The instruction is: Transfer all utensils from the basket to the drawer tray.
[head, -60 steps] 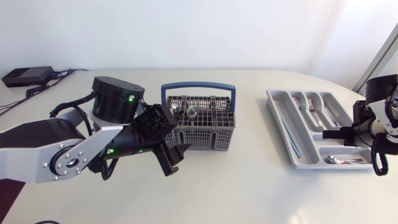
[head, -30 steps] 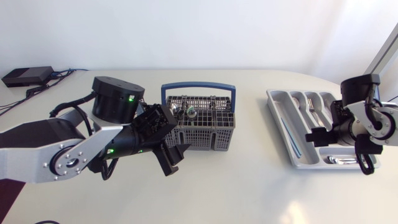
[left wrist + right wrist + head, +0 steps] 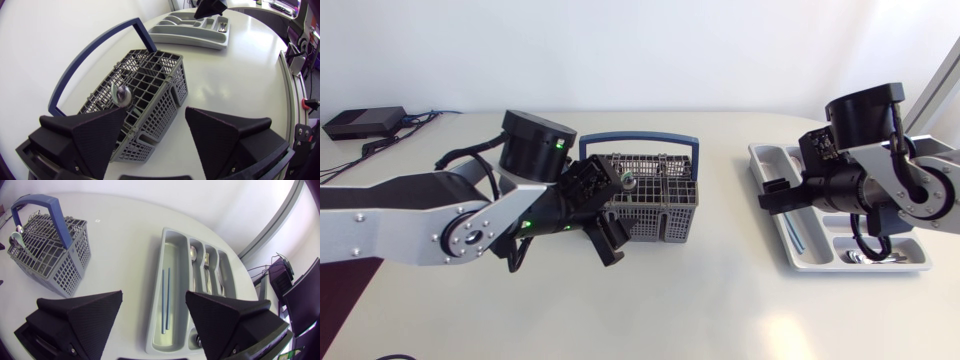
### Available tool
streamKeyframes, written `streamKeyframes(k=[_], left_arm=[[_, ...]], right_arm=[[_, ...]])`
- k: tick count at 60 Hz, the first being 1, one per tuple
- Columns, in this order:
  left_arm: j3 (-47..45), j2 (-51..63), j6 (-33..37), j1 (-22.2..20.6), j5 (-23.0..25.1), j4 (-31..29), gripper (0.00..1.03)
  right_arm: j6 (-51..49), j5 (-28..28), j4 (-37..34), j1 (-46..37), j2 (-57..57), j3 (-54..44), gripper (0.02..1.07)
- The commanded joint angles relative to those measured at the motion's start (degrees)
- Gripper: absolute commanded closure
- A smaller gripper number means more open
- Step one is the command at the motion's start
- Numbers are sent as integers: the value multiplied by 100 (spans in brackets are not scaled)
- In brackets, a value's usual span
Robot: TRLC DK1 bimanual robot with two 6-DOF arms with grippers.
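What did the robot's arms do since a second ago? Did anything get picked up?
The right gripper swung from the drawer tray's outer side across it, toward the basket. The left gripper slid closer to the basket. Nothing was picked up; both are open and empty. The basket, its spoon and the tray stayed put.

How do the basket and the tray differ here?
The basket is dark grey mesh with a blue handle; the tray is pale grey with solid walls. The basket stands tall; the tray is shallow. The spoon in the basket stands upright; cutlery in the tray lies flat. Both sit on the table and hold utensils.
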Motion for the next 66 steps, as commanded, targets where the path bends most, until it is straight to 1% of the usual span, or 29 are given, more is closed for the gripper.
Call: streamKeyframes(k=[1,5,11,23,44,66], left_arm=[[308,264,-108,-37,0,139,32],[387,440,-108,-28,0,218,34],[554,695,-99,7,-8,376,34],[879,1047,-90,86,-79,481,34],[853,915,-2,350,-87,473,33],[633,475,33,358,-96,464,33]], right_arm=[[144,-34,149,57,192,-196,15],[135,-34,202,57,280,-213,15],[135,-51,228,57,359,-240,15],[126,-148,351,39,420,-319,15],[109,-192,465,57,438,-468,14],[100,-192,518,83,455,-530,14]])
